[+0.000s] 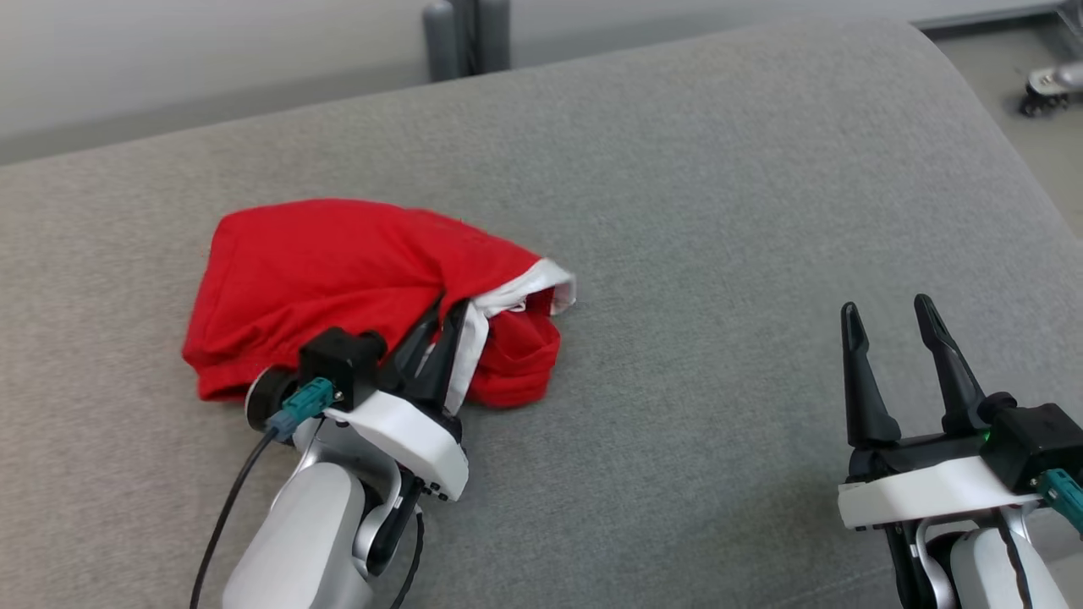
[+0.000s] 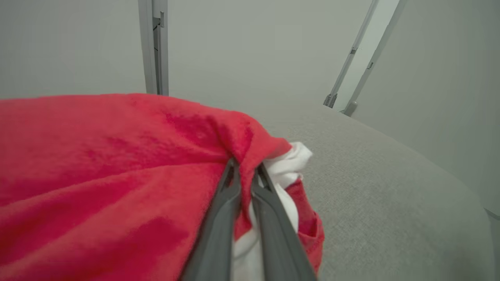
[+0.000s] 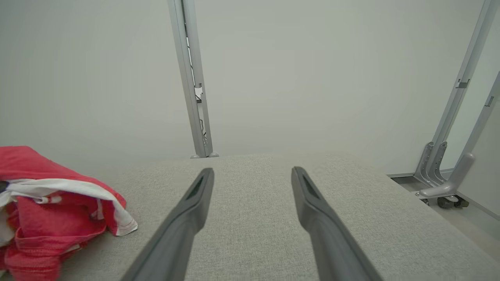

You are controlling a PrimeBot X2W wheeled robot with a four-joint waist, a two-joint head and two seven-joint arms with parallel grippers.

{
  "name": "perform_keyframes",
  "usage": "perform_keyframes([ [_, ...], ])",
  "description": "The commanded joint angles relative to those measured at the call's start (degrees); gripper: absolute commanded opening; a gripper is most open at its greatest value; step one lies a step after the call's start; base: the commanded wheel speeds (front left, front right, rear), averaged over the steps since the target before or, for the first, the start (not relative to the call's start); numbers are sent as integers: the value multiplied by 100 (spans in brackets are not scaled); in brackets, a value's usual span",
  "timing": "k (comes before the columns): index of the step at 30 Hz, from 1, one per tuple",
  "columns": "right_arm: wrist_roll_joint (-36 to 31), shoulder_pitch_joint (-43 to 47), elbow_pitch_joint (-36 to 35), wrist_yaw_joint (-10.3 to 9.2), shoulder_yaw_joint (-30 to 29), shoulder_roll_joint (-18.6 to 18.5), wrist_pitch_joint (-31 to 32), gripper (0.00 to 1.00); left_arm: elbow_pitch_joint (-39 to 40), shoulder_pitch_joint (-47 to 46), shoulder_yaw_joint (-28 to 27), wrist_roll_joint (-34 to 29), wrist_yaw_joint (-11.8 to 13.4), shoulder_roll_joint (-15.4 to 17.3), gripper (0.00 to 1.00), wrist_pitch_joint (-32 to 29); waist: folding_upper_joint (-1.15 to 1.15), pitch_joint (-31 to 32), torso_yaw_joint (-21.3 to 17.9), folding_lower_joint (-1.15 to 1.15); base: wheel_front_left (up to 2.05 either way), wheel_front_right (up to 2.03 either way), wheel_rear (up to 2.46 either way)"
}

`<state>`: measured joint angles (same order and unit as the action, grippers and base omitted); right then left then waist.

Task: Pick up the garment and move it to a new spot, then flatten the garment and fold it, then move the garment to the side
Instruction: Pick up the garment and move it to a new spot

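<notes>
One red garment (image 1: 338, 271) with white trim (image 1: 525, 292), crumpled in heap on left half of grey fabric cushion (image 1: 719, 211). Left pincer (image 1: 450, 304) pressed together, pinching fold of red cloth beside trim at heap's near right edge. Right pincer (image 1: 886, 306) spread wide, holding nothing, well apart to right over cushion. Grey metal post (image 1: 465, 34) beyond far edge.

Garment (image 1: 338, 262): soft red cloth w/ white trim, matt. Padded top (image 1: 719, 194): grey woven fabric, coarse. Post (image 3: 191, 86), upper centre: smooth metal.
</notes>
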<state>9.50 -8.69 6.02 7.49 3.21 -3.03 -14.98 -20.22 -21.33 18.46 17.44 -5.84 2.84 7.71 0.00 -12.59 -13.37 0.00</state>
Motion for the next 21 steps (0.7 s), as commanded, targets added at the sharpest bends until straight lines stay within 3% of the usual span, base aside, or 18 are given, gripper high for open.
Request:
perform_keyframes([
  [1,22,-25,-33,1,4,3,-31,100,-141,-105,36,73,-23,30,0,17,0,-234,-229,0,0,0,0],
  [6,227,-59,-52,1,25,4,-32,100,-806,-295,274,259,-86,27,0,102,0,-308,-254,0,0,0,0],
  [7,242,-76,-47,1,24,4,-31,100,-879,-318,315,280,-95,27,40,136,0,-307,-235,0,0,0,0],
  [8,297,-96,-41,1,66,7,-31,100,-941,-333,361,296,-103,26,91,167,0,-298,-206,0,0,0,0],
  [9,308,-101,-39,1,63,3,-31,100,-971,-343,410,354,-108,25,100,204,0,-281,-170,0,0,0,0],
  [15,291,-10,12,1,66,-1,-32,100,-789,-279,678,523,-128,22,100,451,0,-81,160,0,0,0,0],
  [21,184,77,66,1,17,-3,-31,100,-261,-19,599,401,225,93,100,604,0,142,567,0,0,0,0],
])
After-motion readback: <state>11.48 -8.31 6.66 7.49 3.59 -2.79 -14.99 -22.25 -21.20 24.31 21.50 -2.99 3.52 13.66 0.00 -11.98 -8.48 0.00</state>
